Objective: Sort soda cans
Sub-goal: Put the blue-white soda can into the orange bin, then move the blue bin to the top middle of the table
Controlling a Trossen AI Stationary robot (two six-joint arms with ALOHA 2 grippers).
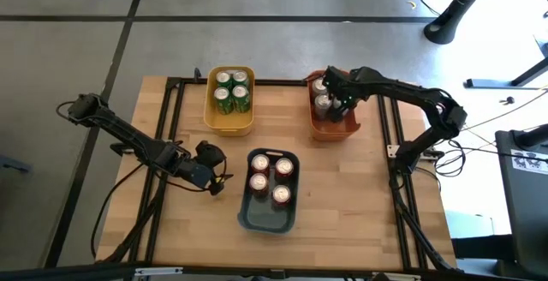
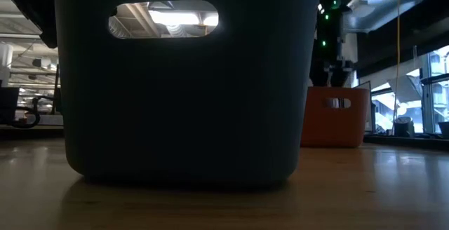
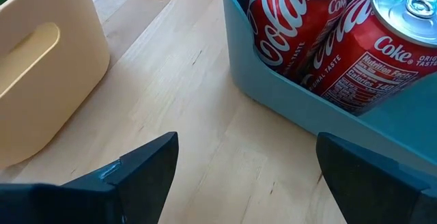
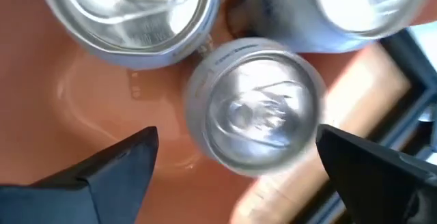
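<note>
The right gripper [image 4: 235, 152] hangs spread wide over a silver-grey metal soda can [image 4: 254, 101] in the orange plastic bin [image 1: 332, 128], apparently releasing it among matching cans, while the left gripper [image 3: 242, 166] waits empty, jaws apart.

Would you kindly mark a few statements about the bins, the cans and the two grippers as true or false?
1. The green cans sit in the yellow bin. True.
2. The red cans are in the orange bin. False: they stand in the dark blue-grey bin.
3. The right gripper is above the orange bin, fingers spread around a silver can. True.
4. The left gripper holds a red can. False: its fingers are open and empty, over bare table beside the dark bin.
5. A can lies loose on the table. False: none shows outside the bins.
</note>
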